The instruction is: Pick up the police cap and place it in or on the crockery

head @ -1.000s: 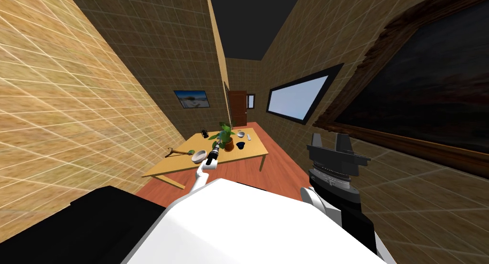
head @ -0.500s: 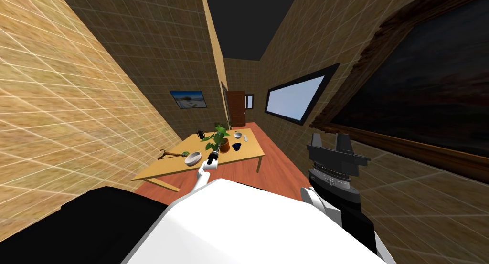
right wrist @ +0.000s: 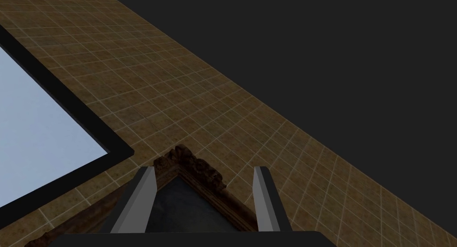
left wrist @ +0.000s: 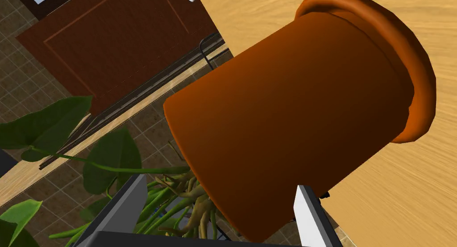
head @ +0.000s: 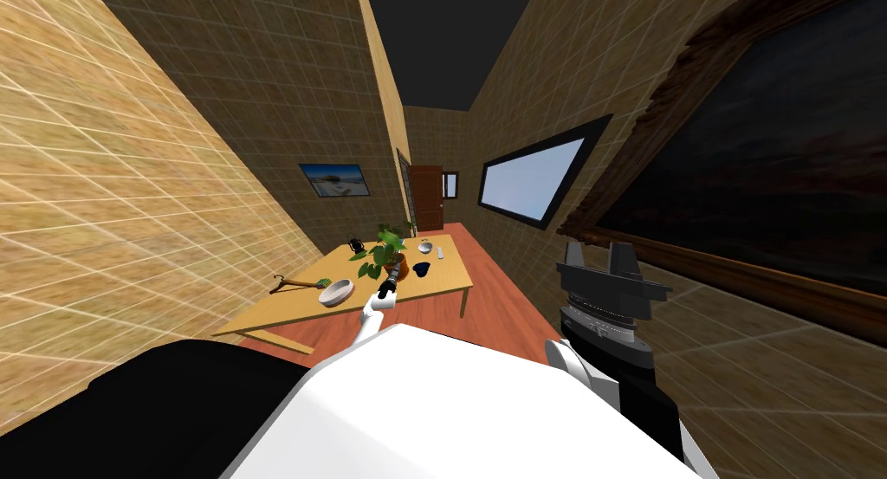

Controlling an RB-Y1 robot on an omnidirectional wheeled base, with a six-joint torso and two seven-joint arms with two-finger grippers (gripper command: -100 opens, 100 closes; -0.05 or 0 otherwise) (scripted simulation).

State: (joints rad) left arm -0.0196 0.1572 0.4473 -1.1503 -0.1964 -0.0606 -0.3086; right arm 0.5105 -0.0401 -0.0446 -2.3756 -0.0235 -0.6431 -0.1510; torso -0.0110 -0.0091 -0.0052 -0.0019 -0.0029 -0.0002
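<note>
**Cap lies to the right of your left claw, past the pot**

Your left claw (head: 391,280) is over the light wooden worktop (head: 286,313), fingers spread wide and holding nothing. Its wrist view puts the orange-brown terracotta plant pot (left wrist: 290,119) just ahead, in line with the gap, and that is not the thing you want. The small dark navy police cap (head: 422,268) sits on the worktop just beside the pot, on its right. Your reach has to swing right and clear the pot and its green leaves (left wrist: 111,159). Which way the cap's peak points is too small to tell. The wide pale round bowl (head: 336,292) lies near the claw on the other side, to the left. Your right claw (head: 598,250) hangs raised by the right wall, open and empty, well apart from the worktop, so the left arm is the nearer one.
</note>
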